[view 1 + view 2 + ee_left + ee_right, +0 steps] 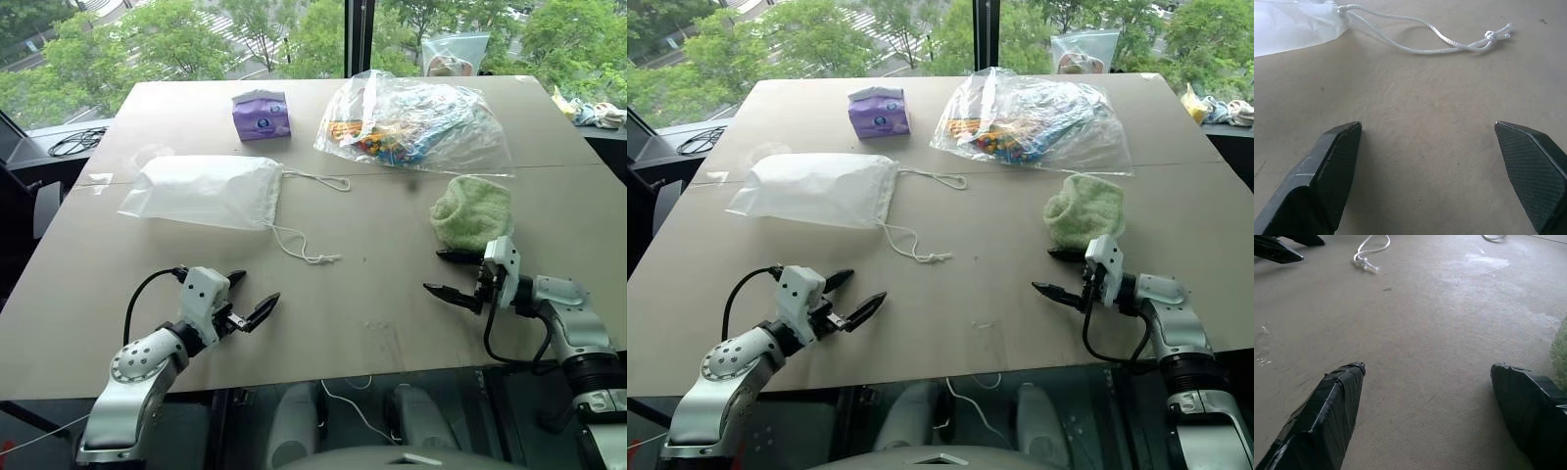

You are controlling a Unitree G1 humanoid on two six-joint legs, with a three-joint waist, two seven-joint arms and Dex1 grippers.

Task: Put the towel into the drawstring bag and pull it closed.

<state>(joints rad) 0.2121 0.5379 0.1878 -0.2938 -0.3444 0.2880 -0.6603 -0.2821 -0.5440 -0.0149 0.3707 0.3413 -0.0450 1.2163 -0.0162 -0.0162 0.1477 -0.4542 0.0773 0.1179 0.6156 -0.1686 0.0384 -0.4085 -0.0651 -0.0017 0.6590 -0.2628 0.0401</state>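
A: Where does the towel [473, 211] lie?

B: On the table [392, 294], a pale green lump at the robot's right, just in front of the clear plastic bag [416, 122] of coloured items. The right gripper [458, 274] stands just beside its near edge, jaws wide apart and holding nothing.

A: And the drawstring bag [206, 191]?

B: Flat, well apart to the left, mouth toward the towel, cords [304, 250] trailing loose. The left gripper [250, 299] hovers nearer than the bag, likewise spread and empty.

A: Which step is in hand?

B: Judged from this, the first: the towel is not yet grasped. The right jaws must advance and close over it.

A: What is unclear?

B: Whether the bag's mouth is parted cannot be told. The purple tissue box [262, 115] is no part of the task.
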